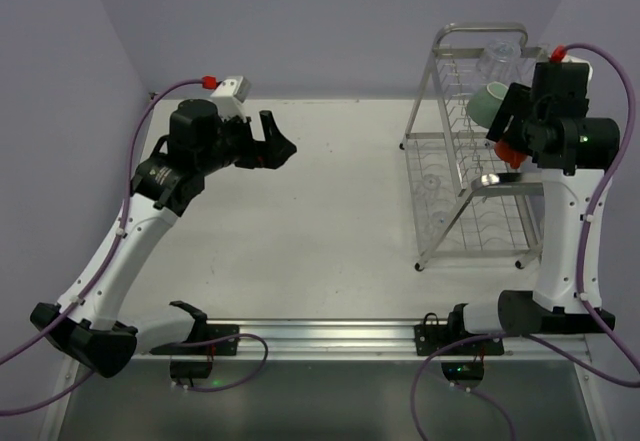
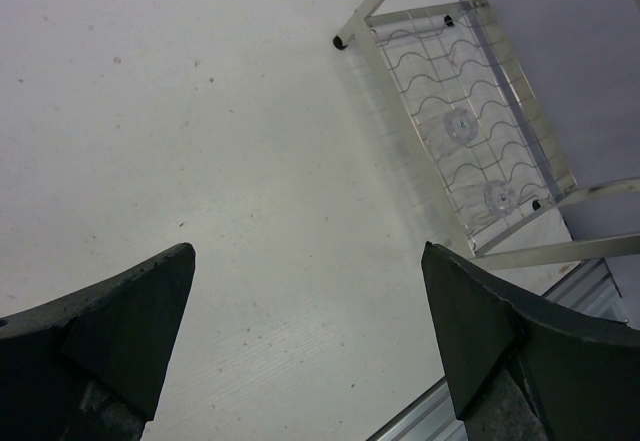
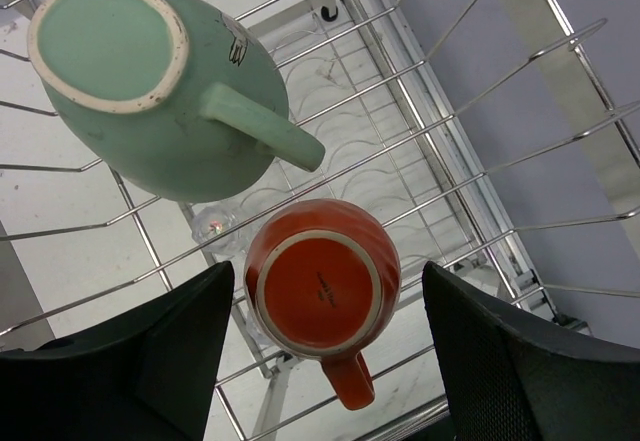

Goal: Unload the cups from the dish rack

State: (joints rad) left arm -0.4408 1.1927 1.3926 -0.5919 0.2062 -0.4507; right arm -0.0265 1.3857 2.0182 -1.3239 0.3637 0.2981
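1. Top external view: the dish rack (image 1: 470, 161) stands on the right side of the table (image 1: 330, 221). The left gripper (image 1: 278, 148) hovers over the table's left half, well apart from the rack, with its jaws spread wide and nothing between them.
2. Same view: the right gripper (image 1: 505, 133) is at the rack's upper tier, beside the green mug (image 1: 482, 101) and the orange mug (image 1: 508, 153). A clear glass (image 1: 497, 61) shows faintly near the top of the rack.
3. Right wrist view: both mugs rest on the rack wires with their bases turned toward the camera. The green mug (image 3: 150, 81) is upper left. The orange mug (image 3: 322, 281) is just beside it, with its handle pointing toward the lower edge.
4. Same view: the right jaws stand apart, with one of the fingers (image 3: 150, 361) on each side of the orange mug. A narrow gap shows on both sides, so nothing is clamped.
5. Left wrist view: the fingers (image 2: 120, 341) are wide apart over bare table, with the rack's lower tier at upper right.
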